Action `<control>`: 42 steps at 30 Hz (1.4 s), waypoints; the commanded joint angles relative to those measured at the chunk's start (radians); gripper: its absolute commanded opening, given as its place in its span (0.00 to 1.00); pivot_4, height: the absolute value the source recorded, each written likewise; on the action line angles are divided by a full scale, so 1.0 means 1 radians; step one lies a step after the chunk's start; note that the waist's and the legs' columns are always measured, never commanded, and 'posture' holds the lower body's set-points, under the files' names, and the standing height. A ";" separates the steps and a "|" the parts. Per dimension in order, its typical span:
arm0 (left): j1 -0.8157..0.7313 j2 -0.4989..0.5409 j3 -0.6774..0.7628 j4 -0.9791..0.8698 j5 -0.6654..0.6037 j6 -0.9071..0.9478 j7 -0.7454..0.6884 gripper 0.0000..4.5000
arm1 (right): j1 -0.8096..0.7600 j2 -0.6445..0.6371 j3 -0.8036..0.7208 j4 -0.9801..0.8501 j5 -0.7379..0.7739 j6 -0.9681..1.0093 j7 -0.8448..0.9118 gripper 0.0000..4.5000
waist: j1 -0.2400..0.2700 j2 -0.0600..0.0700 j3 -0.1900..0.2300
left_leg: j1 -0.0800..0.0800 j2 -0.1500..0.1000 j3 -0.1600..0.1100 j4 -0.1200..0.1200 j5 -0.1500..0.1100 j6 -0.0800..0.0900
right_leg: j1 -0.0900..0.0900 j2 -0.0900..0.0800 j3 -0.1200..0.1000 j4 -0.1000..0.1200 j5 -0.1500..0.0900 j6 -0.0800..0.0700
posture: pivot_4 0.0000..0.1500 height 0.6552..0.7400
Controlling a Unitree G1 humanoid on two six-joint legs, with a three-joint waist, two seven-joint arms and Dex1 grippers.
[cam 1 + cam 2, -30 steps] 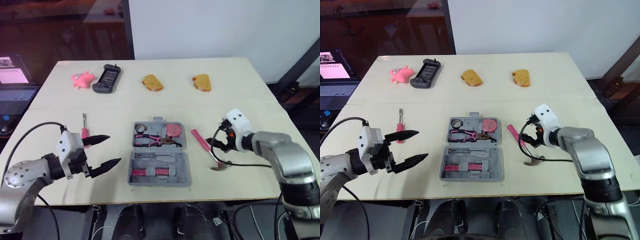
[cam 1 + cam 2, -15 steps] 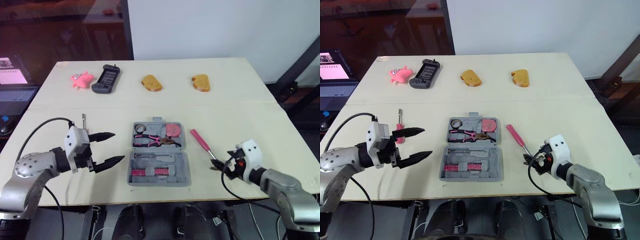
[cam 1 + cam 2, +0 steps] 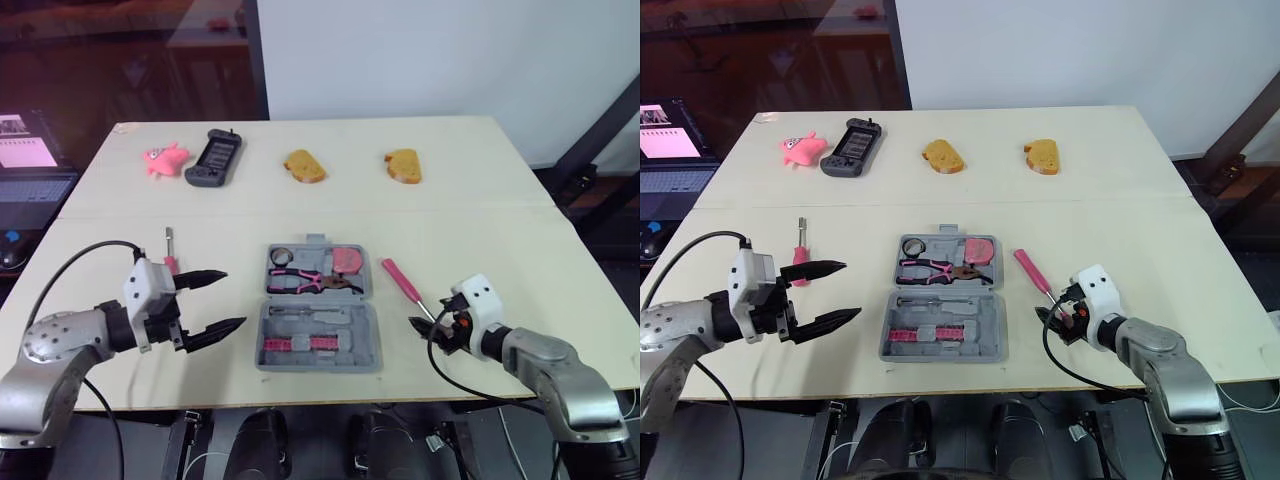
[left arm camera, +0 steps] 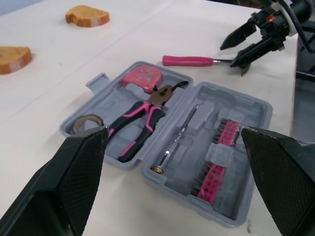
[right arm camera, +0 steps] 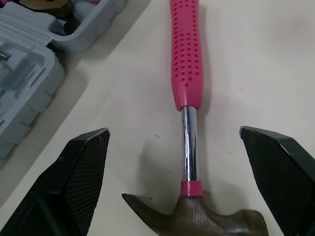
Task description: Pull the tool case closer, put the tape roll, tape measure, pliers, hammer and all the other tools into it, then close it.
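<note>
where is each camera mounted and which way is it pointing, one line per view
Left and right eye views: on the head, facing forward and down over the table; both arms show, left claw open beside the tool case, right claw open at the hammer.
Left wrist view: on the left wrist, looking along its own claw into the open tool case, with the right claw beyond.
Right wrist view: on the right wrist, looking along its own claw, which straddles the hammer.
Shared: both wrist views catch the hammer and the tool case.

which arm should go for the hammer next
Right. Its open end effector sits with a finger on either side of the hammer, beside the tool case. The left end effector, also open, hovers across the case near the screwdriver.
</note>
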 commanded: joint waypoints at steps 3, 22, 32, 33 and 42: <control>0.014 0.010 0.034 -0.039 -0.001 -0.019 0.007 1.00 | -0.019 -0.016 0.019 0.060 -0.020 0.009 -0.010 0.71 | -0.001 0.000 0.000 | 0.000 0.000 0.000 0.000 0.000 0.000 | 0.000 0.000 0.000 0.000 0.000 0.000 | 1.00 0.75; 0.016 0.019 0.047 -0.013 0.000 -0.033 0.001 1.00 | -0.193 -0.099 0.031 -0.009 -0.004 0.054 0.026 0.00 | -0.001 -0.002 -0.001 | 0.000 0.000 0.000 0.000 0.000 0.000 | -0.001 0.000 0.001 0.000 0.000 0.000 | 1.00 0.75; 0.034 0.047 0.087 0.028 0.004 -0.050 -0.032 1.00 | -0.677 -0.390 0.388 -0.094 0.068 0.349 0.389 0.00 | -0.002 -0.001 0.000 | -0.001 0.000 0.000 -0.001 0.000 0.001 | -0.003 -0.001 0.001 0.000 0.000 0.000 | 1.00 0.75; 0.045 0.044 0.093 0.023 0.007 -0.054 -0.030 1.00 | -0.730 -0.404 0.433 -0.094 0.068 0.371 0.422 0.00 | -0.003 -0.001 0.000 | -0.001 0.000 0.000 -0.001 0.000 0.001 | -0.003 -0.001 0.001 0.000 0.000 0.000 | 1.00 0.75; 0.236 0.012 0.151 -0.079 0.008 -0.077 -0.014 1.00 | -1.010 -0.388 0.813 -0.150 -0.030 0.372 0.640 0.00 | -0.010 -0.001 0.000 | -0.002 0.001 0.002 -0.001 -0.001 0.001 | -0.007 -0.002 0.002 0.001 0.000 -0.001 | 1.00 0.75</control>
